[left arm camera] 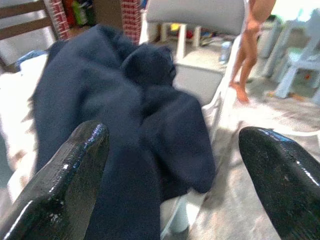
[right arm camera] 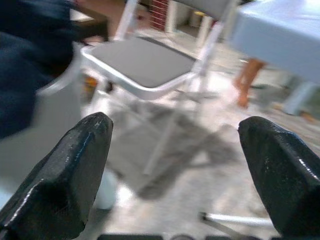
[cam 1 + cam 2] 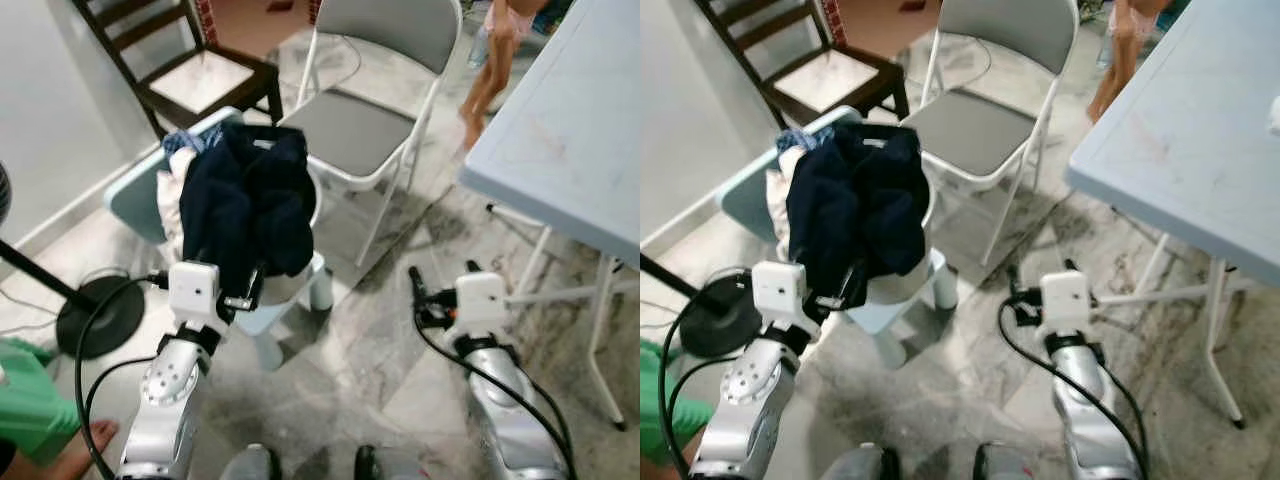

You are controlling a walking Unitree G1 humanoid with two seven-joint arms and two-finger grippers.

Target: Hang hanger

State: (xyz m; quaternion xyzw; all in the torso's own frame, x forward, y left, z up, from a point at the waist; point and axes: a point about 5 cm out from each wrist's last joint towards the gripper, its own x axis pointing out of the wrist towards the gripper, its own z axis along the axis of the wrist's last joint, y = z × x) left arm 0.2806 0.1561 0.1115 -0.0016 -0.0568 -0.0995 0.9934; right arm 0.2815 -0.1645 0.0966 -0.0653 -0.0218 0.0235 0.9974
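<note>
Beside folding chair (image 3: 365, 125), navy garment (image 3: 245, 205) is ahead of spread left gripper (image 3: 243, 283).

Grey-veined marble floor (image 3: 340, 350) underfoot. Grey folding chair (image 3: 362, 125) with white frame ahead, dark wooden chair (image 3: 190, 70) beyond it at the left against a pale wall (image 3: 50, 110). Light blue folding table (image 3: 560, 130) at the right. Black fan base (image 3: 100, 315) at the left.

Navy blue garment (image 3: 247, 205) heaped over a pale blue-white basket (image 3: 290, 290). Grey seat and back on the white-framed folding chair (image 3: 365, 125). Dark brown wooden chair (image 3: 185, 60) with a light seat. Pale blue table (image 3: 570, 130) on white legs. Grey-and-white marbled floor (image 3: 360, 350). Black fan base (image 3: 100, 315). Silver arms, white wrist boxes, black glossy fingers (image 1: 60, 190).
</note>
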